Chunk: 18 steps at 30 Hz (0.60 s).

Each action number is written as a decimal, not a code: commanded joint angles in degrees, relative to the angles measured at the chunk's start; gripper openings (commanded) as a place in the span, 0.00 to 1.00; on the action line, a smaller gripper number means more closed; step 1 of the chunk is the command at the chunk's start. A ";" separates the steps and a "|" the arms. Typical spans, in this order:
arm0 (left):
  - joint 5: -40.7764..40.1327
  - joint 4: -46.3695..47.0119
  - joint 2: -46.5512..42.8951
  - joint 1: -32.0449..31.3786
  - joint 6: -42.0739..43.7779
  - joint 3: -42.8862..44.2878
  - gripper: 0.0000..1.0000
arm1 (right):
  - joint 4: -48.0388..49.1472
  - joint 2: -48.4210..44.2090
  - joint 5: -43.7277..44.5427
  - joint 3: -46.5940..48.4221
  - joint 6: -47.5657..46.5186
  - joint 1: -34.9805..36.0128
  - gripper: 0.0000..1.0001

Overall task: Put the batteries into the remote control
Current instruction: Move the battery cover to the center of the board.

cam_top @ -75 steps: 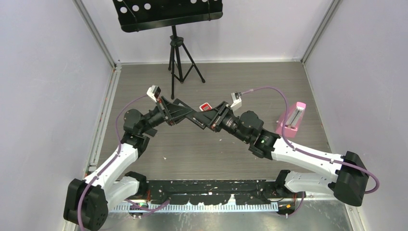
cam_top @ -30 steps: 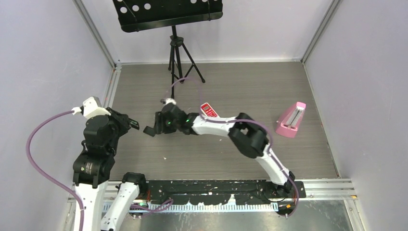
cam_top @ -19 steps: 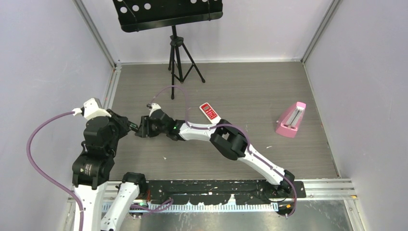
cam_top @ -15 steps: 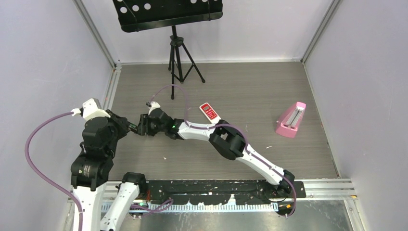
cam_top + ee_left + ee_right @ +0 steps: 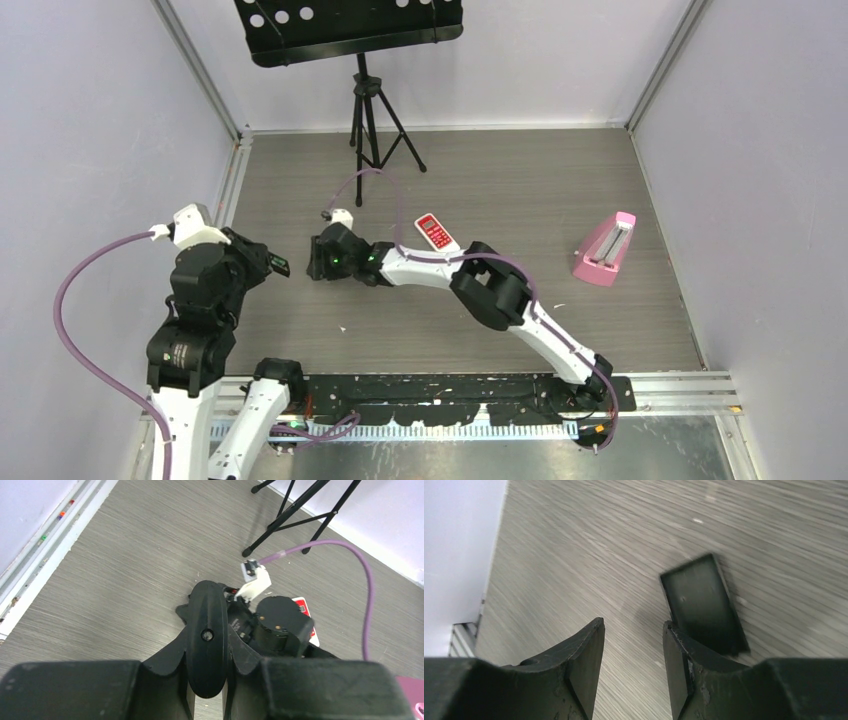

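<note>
My left gripper [image 5: 273,263] is raised at the left and shut on a slim black remote [image 5: 206,610], which shows its dark back with a small hole. My right gripper [image 5: 318,266] reaches across just right of it, low over the floor, open and empty [image 5: 633,630]. A flat black rectangular cover [image 5: 701,602] lies on the floor just beyond its right finger. A small red remote [image 5: 434,232] lies on the floor behind the right arm and is partly visible in the left wrist view [image 5: 303,608]. No loose batteries are in view.
A pink box-like object [image 5: 605,248] stands on the floor at the right. A black music stand on a tripod [image 5: 375,130] stands at the back. Walls close in the floor on the left, right and back.
Both grippers met at the centre 2.5 s ago. The left arm has since moved away to the left. The right gripper reached close to it, then drew back slightly right.
</note>
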 commanded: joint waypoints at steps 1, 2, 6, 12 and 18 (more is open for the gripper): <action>2.37 3.16 0.14 0.19 -0.26 -1.01 0.00 | -11.36 -7.83 7.55 -11.41 -2.68 -2.71 0.52; 2.85 3.19 0.22 0.19 -0.32 -1.11 0.00 | -11.64 -9.27 7.97 -13.89 -2.79 -3.27 0.52; 4.32 3.78 0.40 0.19 -0.73 -1.77 0.00 | -12.67 -13.02 7.88 -20.45 -3.86 -5.85 0.52; 4.97 3.89 0.42 0.19 -0.89 -2.42 0.00 | -16.54 -11.27 8.88 -16.11 -8.11 -5.44 0.58; 3.95 3.23 -0.07 0.19 -0.78 -1.84 0.00 | -15.98 -11.16 17.82 -8.73 -10.59 -2.19 0.76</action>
